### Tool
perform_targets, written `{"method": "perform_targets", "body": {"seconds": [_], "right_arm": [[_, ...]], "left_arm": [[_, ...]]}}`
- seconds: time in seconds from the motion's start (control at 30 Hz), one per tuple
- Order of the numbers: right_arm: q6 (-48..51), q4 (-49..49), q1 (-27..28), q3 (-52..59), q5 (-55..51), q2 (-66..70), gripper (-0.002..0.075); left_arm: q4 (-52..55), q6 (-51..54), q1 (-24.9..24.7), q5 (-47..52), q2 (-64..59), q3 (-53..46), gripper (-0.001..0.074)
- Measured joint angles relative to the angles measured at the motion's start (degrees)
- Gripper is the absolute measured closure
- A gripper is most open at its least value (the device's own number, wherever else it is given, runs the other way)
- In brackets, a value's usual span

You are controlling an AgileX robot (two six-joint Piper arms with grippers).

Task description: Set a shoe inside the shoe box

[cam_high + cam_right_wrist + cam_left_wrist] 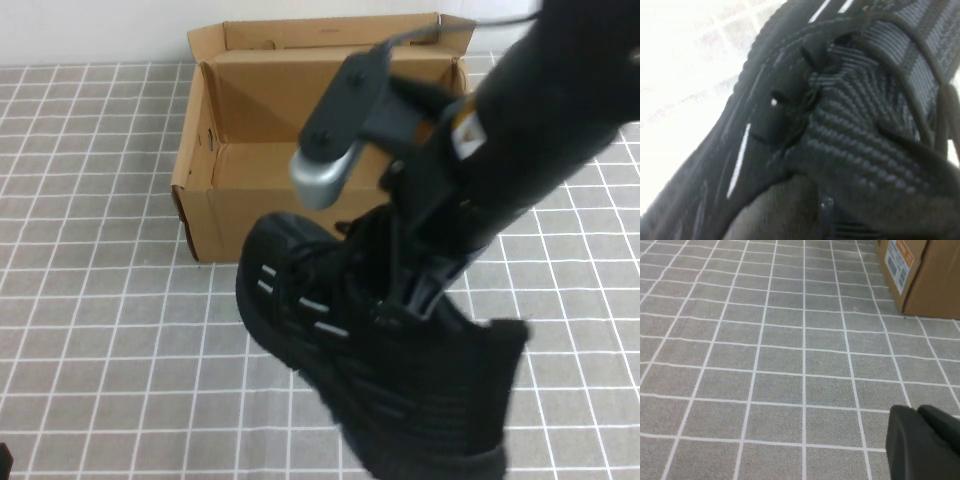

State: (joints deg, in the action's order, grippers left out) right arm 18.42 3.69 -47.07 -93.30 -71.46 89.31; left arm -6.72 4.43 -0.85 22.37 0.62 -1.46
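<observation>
I see the shoe [370, 370] clenched in the right claw [415, 295], at 6 o'clock from the shoe box [240, 215]; left claw [922, 442] low over the counter [765, 365], shut and empty.

Robot test bench, staged

A grey cloth [100, 330] ruled in white squares covers the whole surface, with a plain white wall [100, 30] behind it. On it stands only a cardboard box [250, 215], with a shoe [330, 330] held in the air, props under robot arms
</observation>
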Motion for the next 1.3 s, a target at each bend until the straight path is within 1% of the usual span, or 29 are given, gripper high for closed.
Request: {"method": "perform_targets", "body": {"seconds": [0.2,0.73,0.83,0.9,1.07,1.3], "right_arm": [[0.3,-1.2,0.0,0.0,0.2,-4.7,0.0713],[1.7,-1.7,0.0,0.1,2.6,-5.0,0.0713],[1.7,-1.7,0.0,0.1,2.6,-5.0,0.0713],[1.7,-1.7,0.0,0.1,2.6,-5.0,0.0713],[1.7,-1.7,0.0,0.1,3.3,-5.0,0.0713],[1.7,-1.6,0.0,0.1,3.7,-5.0,0.0713]], "left_arm": [[0.0,0.0,0.0,0.0,0.0,0.0,0.0736],[0.2,0.1,0.0,0.0,0.0,0.0,0.0736],[1.0,0.2,0.0,-2.2,0.0,0.0,0.0736],[-0.6,-1.4,0.0,-5.0,0.0,0.0,0.0736],[-10.4,-5.2,0.0,-12.2,0.0,0.0,0.0736],[-13.9,-6.2,0.0,-14.9,0.0,0.0,0.0736]]}}
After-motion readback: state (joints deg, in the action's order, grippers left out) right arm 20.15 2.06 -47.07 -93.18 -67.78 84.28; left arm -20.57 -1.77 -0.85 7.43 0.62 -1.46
